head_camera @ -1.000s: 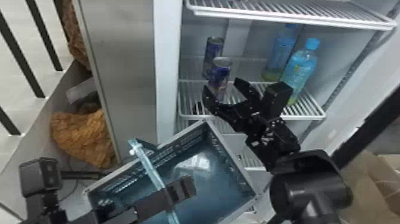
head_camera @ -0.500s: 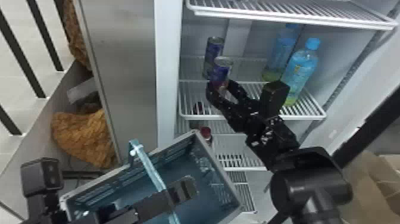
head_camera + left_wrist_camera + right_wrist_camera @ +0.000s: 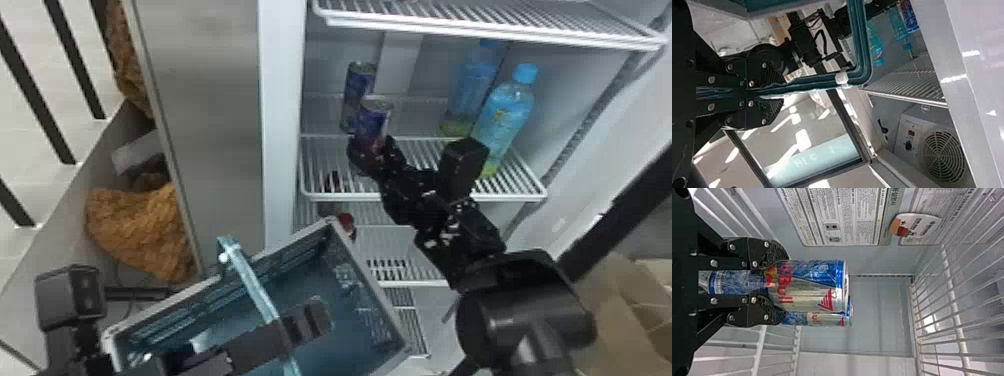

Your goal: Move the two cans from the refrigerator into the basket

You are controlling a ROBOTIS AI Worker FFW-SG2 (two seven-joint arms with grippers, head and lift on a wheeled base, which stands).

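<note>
Head view: both cans are in the fridge [image 3: 281,125]. Right claw's [image 3: 371,150] around the front can [image 3: 376,116], back can [image 3: 359,79] just behind.

Left wrist view: left claw's [image 3: 766,92] pinched tight on the basket handle [image 3: 828,80].

Right wrist view: fingers sit just a little apart, hugging the front can.

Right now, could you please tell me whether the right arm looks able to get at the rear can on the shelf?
Probably not directly: the front can stands between the right gripper and the rear can, so it likely has to come out first.
</note>
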